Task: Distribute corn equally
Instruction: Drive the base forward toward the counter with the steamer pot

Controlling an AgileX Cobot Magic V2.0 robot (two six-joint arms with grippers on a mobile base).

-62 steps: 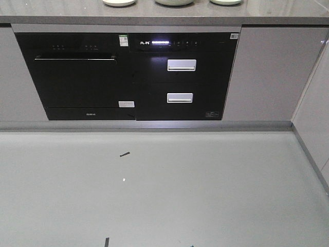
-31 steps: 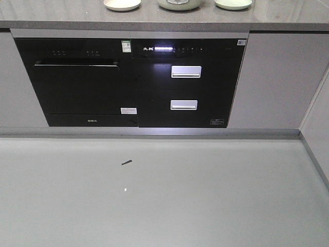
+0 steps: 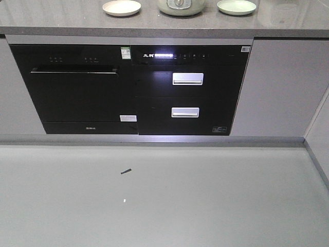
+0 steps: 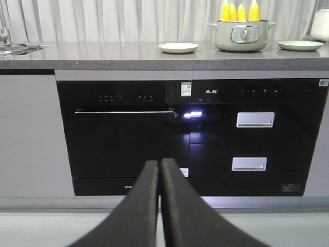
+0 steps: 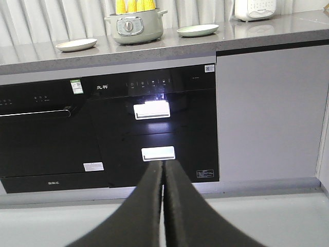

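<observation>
Yellow corn (image 4: 240, 12) is seen standing upright in the pot (image 4: 241, 36) on the counter (image 4: 103, 51), flanked by a cream plate (image 4: 178, 47) and a green plate (image 4: 299, 45). The left pincer (image 4: 159, 163) and the right pincer (image 5: 163, 164) are both pressed shut with nothing gripped, well apart from the pot.

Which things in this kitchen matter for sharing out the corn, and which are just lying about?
For the job: corn cobs, pot holding them, cream plate, green plate.
Just lying about: black built-in appliances, black scrap, white countertop appliance.
</observation>
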